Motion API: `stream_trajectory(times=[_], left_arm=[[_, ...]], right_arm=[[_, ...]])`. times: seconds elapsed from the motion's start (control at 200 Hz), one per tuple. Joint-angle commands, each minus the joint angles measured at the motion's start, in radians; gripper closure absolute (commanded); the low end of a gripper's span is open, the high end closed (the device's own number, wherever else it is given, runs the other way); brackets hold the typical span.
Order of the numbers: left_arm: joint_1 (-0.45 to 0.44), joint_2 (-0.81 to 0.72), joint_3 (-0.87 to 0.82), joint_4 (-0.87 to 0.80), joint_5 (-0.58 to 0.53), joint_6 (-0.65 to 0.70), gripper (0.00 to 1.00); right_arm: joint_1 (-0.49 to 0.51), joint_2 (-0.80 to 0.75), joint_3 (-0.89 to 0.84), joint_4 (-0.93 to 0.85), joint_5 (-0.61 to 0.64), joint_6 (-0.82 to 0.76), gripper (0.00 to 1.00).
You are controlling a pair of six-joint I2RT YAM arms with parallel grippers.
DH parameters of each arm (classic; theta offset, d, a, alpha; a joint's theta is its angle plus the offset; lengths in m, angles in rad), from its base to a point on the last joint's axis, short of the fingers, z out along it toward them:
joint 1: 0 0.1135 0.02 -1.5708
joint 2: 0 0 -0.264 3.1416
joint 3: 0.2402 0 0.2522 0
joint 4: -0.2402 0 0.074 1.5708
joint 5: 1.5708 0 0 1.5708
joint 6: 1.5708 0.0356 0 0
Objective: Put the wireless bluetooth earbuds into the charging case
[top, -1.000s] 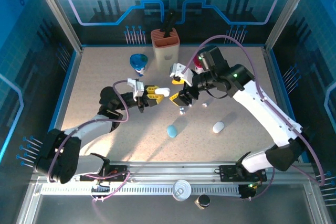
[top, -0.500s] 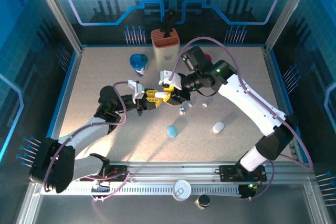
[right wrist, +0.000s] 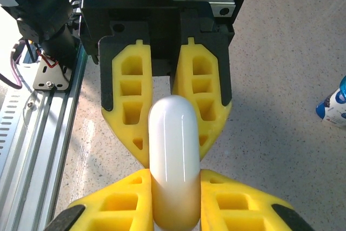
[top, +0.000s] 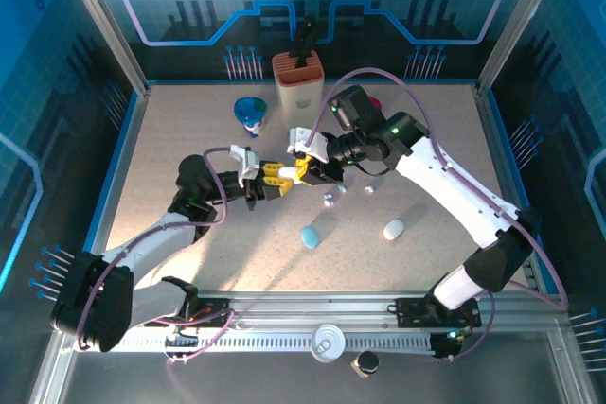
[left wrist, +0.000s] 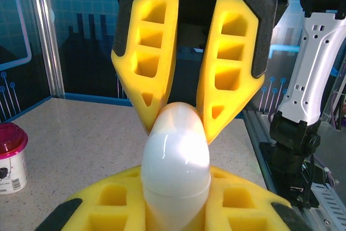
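Tiny white earbuds (top: 328,201) lie loose on the speckled desk (top: 189,139), with a blue case (top: 310,234) and a spare white case (top: 394,228) nearer the arms. Just left of the buds, a white charging case (top: 290,168) hangs above the desk. The left tool (top: 273,177) and right tool (top: 308,170) are both clamped on it from opposite ends.

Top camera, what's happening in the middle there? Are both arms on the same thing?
Yes. The left gripper and the right gripper are both shut on one white charging case, one at each end, over the table. The case looks closed. A few tiny earbuds lie loose just beside it, with a blue case and a second white case nearer the arm bases. No earbud is inserted yet.
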Motion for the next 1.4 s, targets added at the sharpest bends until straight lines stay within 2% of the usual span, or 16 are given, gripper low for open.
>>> stream_trajectory(times=[0.0,0.275,0.43,0.565,0.65,0.705,0.765,0.82,0.915,1.116,1.246,1.396], left_arm=[[0.005,-0.032,0.028,0.018,-0.009,-0.019,0.69],[0.008,-0.091,0.0,-0.078,-0.064,0.056,0.22],[0.015,-0.166,-0.013,-0.209,-0.123,0.138,0.01],[0.026,-0.216,-0.012,-0.341,-0.194,0.18,0.01],[0.029,-0.231,0.002,-0.443,-0.259,0.193,0.01],[0.03,-0.219,0.024,-0.528,-0.339,0.179,0.01],[0.034,-0.204,0.047,-0.619,-0.368,0.203,0.01],[0.037,-0.185,0.056,-0.657,-0.443,0.167,0.01],[0.044,-0.149,0.058,-0.685,-0.507,0.127,0.01],[0.049,-0.071,0.107,-0.78,-0.492,0.13,0.01],[0.049,-0.025,0.181,-0.92,-0.509,0.129,0.01],[0.049,-0.016,0.184,-0.934,-0.499,0.103,0.01]], right_arm=[[0.012,-0.018,-0.035,0.022,0.028,0.044,0.86],[-0.039,-0.066,-0.155,0.164,0.025,0.146,0.9],[-0.09,-0.103,-0.264,0.302,0.005,0.239,0.91],[-0.132,-0.097,-0.334,0.412,0.054,0.37,0.92],[-0.164,-0.065,-0.354,0.466,0.11,0.525,0.93],[-0.183,-0.037,-0.357,0.486,0.117,0.622,0.93],[-0.198,-0.005,-0.365,0.519,0.136,0.735,0.92],[-0.206,0.028,-0.371,0.549,0.16,0.832,0.93],[-0.216,0.099,-0.373,0.588,0.195,0.963,0.94],[-0.22,0.263,-0.331,0.622,0.221,1.132,0.93],[-0.215,0.369,-0.284,0.644,0.192,1.182,0.92],[-0.208,0.467,-0.229,0.677,0.196,1.221,0.91]])
